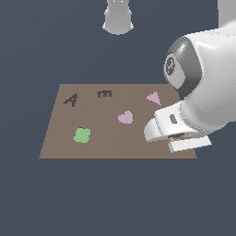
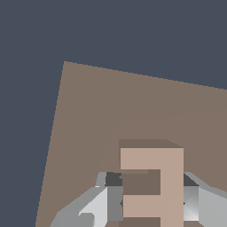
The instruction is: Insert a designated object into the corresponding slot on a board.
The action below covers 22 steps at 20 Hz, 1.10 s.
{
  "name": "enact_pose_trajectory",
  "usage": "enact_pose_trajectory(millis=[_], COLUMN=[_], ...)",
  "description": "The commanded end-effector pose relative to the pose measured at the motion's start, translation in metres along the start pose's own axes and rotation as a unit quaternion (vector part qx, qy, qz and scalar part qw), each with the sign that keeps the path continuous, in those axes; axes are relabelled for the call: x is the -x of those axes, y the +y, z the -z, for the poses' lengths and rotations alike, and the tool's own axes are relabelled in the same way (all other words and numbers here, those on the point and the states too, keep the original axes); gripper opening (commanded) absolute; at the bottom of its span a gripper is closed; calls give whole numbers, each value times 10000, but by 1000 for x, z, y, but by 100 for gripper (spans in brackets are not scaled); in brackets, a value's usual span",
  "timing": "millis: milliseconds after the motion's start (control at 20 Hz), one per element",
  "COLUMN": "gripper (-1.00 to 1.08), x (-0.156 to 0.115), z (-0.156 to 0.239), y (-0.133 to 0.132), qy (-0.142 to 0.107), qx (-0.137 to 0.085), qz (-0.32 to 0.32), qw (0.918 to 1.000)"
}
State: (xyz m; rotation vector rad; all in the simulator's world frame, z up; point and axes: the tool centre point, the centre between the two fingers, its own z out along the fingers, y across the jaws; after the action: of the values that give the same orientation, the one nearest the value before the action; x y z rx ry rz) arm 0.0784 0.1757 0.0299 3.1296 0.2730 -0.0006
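the tan e-shaped block [image 2: 153,186] lies on the board [image 2: 88,115] near its corner, between the fingers [image 2: 113,199] of the hand [image 2: 153,199], which look pressed onto its flat sides; it seems light, rigid, smooth, best pinched mid-body.

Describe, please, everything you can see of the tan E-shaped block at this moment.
The E-shaped block shows only in the wrist view: a raised, light tan, matte piece with flat faces and sharp edges, one long spine and short bars with brown board showing between them. Its lower part is cut off by the frame. It sits between the grey fingers of the gripper, which flank both sides closely. In the exterior view the arm hides it.
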Motion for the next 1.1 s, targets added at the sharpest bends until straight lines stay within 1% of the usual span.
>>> enact_pose_trajectory(millis=[0,300,500,650,850,950,1050], gripper=[-100,-100,-100,-100,-100,-100,-100], x=[0,0,1,4,11,17,24], z=[0,1,1,2,3,3,4], y=[0,11,26,42,69,83,97], qy=[2,2,3,4,5,6,6], qx=[0,0,-1,-2,-3,-4,-4], qz=[-6,-269,-663,-1073,-1750,-2122,-2510], qw=[10000,9996,9978,9942,9846,9772,9680])
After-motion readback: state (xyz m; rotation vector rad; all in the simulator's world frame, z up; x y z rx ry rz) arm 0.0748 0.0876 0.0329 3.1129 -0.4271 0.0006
